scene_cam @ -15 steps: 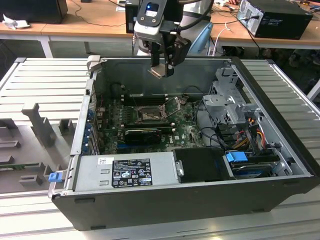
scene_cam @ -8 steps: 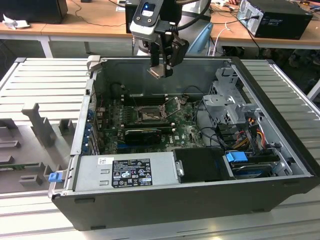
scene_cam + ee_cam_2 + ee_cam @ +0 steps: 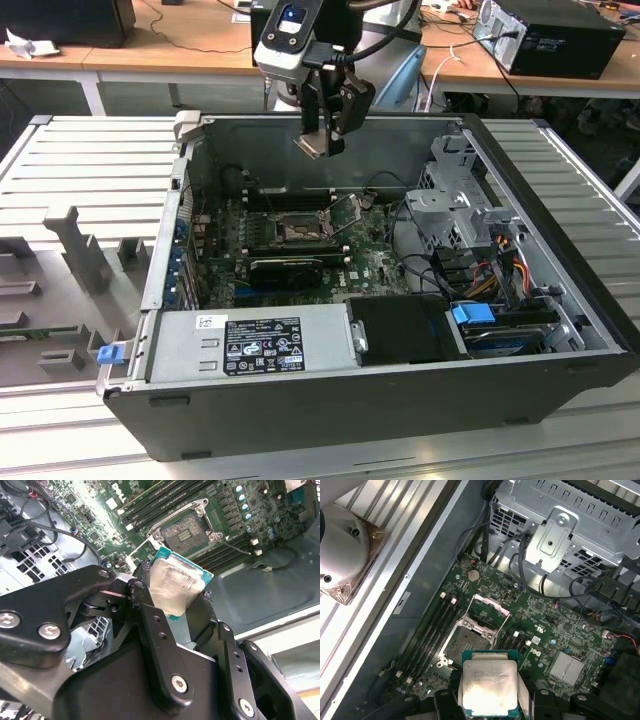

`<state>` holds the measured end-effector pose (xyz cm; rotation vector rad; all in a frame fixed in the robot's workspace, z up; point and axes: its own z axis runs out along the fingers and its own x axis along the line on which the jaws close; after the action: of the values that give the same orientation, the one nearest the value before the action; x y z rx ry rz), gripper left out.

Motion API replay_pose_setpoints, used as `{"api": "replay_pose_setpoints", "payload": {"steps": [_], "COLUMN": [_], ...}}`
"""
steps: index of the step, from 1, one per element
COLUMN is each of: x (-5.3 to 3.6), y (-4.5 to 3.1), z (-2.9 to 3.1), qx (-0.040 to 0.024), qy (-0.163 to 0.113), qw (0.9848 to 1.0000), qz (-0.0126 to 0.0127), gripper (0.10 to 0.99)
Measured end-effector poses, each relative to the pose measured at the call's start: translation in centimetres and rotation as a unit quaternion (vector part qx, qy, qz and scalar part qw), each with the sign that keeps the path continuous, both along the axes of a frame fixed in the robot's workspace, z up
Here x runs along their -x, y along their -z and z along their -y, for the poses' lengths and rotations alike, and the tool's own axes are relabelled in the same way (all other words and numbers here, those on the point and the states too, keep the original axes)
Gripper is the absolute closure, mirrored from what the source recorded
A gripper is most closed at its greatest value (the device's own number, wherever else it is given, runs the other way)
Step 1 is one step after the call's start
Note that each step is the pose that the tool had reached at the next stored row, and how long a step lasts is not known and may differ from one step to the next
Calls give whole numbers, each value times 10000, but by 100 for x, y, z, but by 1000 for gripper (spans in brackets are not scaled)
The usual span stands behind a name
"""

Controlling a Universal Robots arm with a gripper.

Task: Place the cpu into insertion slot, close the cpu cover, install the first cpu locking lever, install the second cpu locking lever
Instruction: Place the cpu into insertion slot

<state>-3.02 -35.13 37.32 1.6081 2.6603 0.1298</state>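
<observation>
While its two black fingers are clamped on opposite edges, my gripper (image 3: 322, 145) holds the small square chip with the pale silvery metal top, the cpu (image 3: 490, 684), in the air above the open square insertion socket (image 3: 466, 642) on the green motherboard. Gripping by the edges leaves the underside free, which I judge the chip needs in order to settle flat into the socket. The thin silvery frame plate, the cpu cover (image 3: 492, 604), stands tilted up on the side of the socket that faces the perforated steel drive cage (image 3: 560, 525), so the socket's bed lies bare.

Rows of dark memory slots (image 3: 427, 630) flank the socket, and a long black card (image 3: 285, 268) lies just beside it. Black cables (image 3: 520, 565) loop between the socket and the cage. To my eye, only the raised cover stands near enough to the socket to catch the chip. The cables and the grey case wall (image 3: 330, 410) are well apart from it.
</observation>
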Motion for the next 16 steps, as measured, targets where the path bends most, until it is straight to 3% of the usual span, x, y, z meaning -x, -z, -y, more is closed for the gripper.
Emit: {"api": "replay_pose_setpoints", "payload": {"steps": [16], "x": [0], "y": [16], "z": [0], "qx": [6], "qy": [584], "qw": [9983], "qz": [-1], "gripper": [557]}}
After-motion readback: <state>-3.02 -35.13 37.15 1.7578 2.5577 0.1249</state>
